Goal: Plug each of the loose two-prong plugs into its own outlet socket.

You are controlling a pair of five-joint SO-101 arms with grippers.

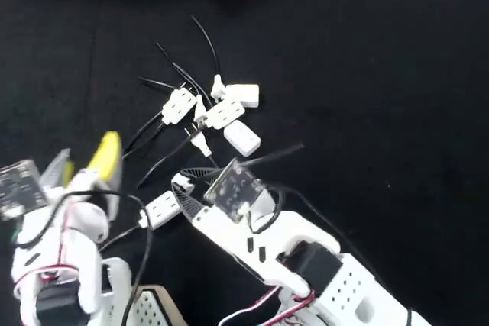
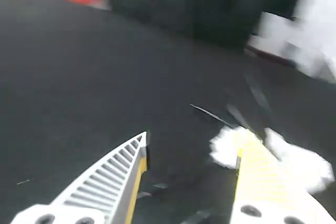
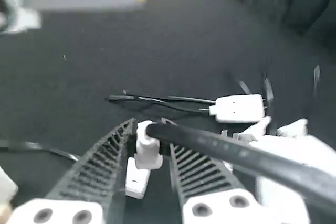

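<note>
The right gripper (image 3: 148, 125) has its two black fingers (image 3: 105, 166) closed on a small white plug (image 3: 147, 150). The plug sits between them, and its fat black cord (image 3: 236, 157) runs off over one finger. Under the plug lies a lone socket (image 3: 137, 181), white and all by itself. From where I stand, the plug is well above the lone socket, not touching it. I cannot see the prongs, so I cannot tell if they line up with the holes.

The left gripper (image 2: 193, 144) is partly open and holds nothing. It hangs off to one side of the lone socket and does not touch it.

Farther from the lone socket, toward the middle of the black table (image 1: 382, 74), is a heap (image 1: 221, 112) of more white sockets and plugs. Their thin black cords are all tangled together.

Here is what I think could go wrong. Nothing holds the lone socket down. If the plug gets pushed, the lone socket may just slide or tip on the table, and the prongs will not go in. If the prongs are a bit crooked, they may bump the face of the lone socket and bend, or the plug may twist in the fingers. The cord may tug the plug sideways too. And if the lone socket slides toward the heap, it could get mixed into the tangle.
</note>
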